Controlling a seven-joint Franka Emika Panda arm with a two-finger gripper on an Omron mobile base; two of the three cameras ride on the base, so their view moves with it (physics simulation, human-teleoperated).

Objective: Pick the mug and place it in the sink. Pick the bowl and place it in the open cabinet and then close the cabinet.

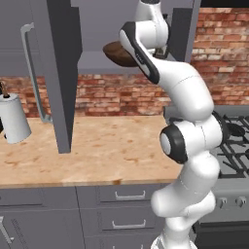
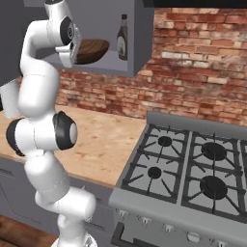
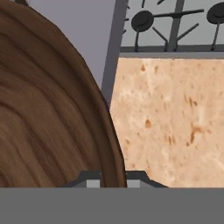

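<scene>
Now the pincer (image 3: 113,177) is clamped on the rim of the wooden bowl (image 2: 91,50), holding it up at the open cabinet (image 2: 137,43) over its shelf (image 1: 97,63), and it could slip and crash onto the counter (image 1: 107,146) below.

dark brown wood-grain bowl (image 3: 48,113), grey cabinet (image 1: 61,73), red brick wall (image 2: 193,58), speckled beige counter (image 1: 107,151)

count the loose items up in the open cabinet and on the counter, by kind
bowl: 1, at the cabinet shelf, its rim between the end effector fingers
bottle: 1, upright on the shelf
paper towel roll: 1, on the counter
total: 3
</scene>
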